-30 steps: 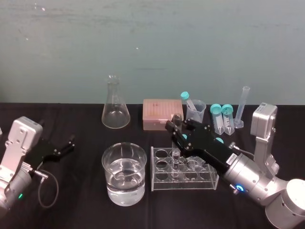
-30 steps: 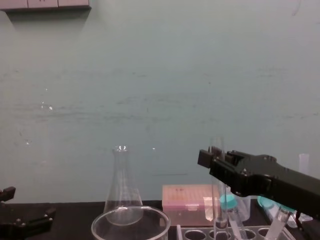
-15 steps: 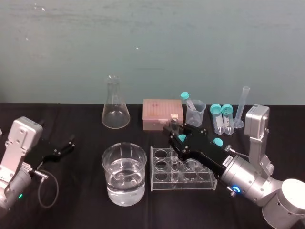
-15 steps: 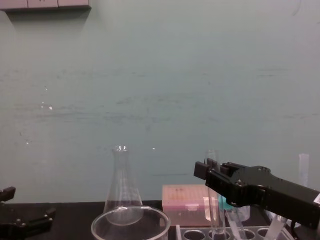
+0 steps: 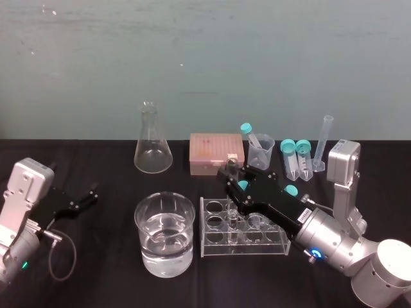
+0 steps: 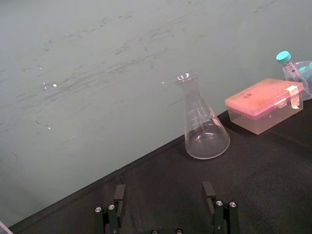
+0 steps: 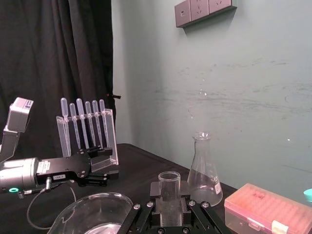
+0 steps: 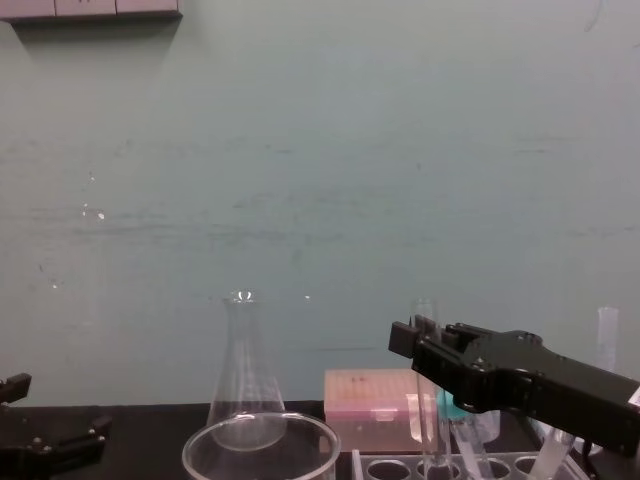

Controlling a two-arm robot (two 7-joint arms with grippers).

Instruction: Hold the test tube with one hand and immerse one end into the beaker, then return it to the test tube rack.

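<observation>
The right tool [image 5: 231, 179] is closed on the test tube [image 7: 169, 182], one finger pressed to each side of the glass just below the open lip. The tube stands upright, lip up, its lower end in a hole of the test tube rack [image 5: 244, 241], just to the right of the beaker [image 5: 164, 239]. Tool and tube sit lower than a second ago; the left tool [image 5: 82, 199], fingers spread and empty, rests near the left edge.
</observation>
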